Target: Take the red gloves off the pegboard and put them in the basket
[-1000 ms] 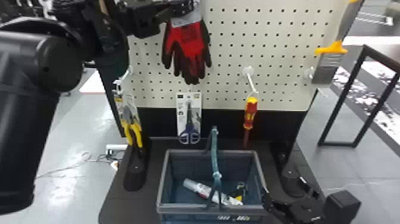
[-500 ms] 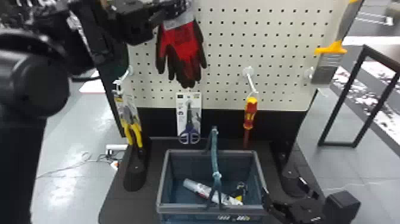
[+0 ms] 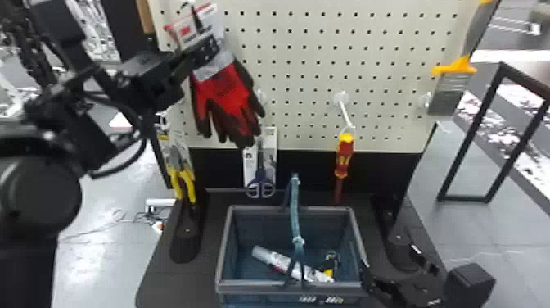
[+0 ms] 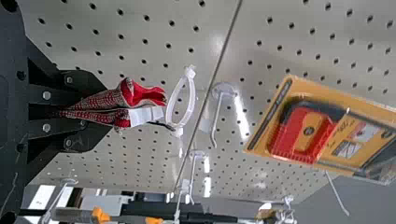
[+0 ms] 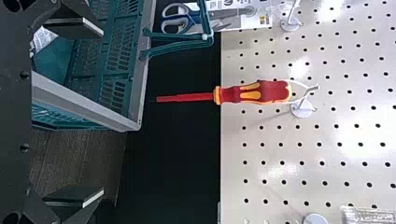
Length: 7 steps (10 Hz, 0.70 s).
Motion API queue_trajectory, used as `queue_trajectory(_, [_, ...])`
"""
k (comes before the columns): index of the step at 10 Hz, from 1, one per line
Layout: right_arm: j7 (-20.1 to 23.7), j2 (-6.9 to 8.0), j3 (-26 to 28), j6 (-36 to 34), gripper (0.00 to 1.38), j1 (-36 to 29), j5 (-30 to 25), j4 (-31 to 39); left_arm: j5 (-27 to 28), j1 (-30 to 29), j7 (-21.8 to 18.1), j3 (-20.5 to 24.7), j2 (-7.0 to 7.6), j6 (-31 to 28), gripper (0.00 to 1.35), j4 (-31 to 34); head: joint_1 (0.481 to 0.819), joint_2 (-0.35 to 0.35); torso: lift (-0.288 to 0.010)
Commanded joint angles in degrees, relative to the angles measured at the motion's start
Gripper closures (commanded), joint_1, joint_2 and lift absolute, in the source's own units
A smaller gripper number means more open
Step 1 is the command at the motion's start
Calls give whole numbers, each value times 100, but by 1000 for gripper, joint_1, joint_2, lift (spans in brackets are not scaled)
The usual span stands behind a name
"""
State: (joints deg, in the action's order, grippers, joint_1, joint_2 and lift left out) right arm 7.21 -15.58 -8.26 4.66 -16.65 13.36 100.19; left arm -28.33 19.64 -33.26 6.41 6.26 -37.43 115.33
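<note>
The left gripper [image 3: 206, 50] is pinching the red gloves [image 3: 227, 95] at their cuffs [image 4: 105, 99], in front of the pegboard [image 3: 303, 49]. They are hanging, seeming light and floppy, so the cuffs are probably giving the surest hold.

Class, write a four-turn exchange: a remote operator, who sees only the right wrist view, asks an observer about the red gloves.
Operator: Where are the red gloves?
Observer: The left pincer grips them by the cuffs.
Operator: Do they look unhooked?
Observer: Yes; in the left wrist view, their white loop is apart from the nearby hook.
</note>
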Motion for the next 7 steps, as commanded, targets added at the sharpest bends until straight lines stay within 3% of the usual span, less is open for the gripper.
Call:
queue_trajectory(1, [0, 3, 0, -9, 117, -5, -9, 9, -32, -400, 39, 273, -283, 122, 1139, -2, 549, 0, -100])
queue_trajectory(3, [0, 3, 0, -9, 119, -5, -18, 9, -103, -848, 127, 492, -599, 297, 1139, -160, 549, 0, -100])
queue_trajectory(7, [0, 3, 9, 0, 119, -49, -18, 44, -287, -1279, -23, 167, -641, 807, 1141, -1047, 549, 0, -100])
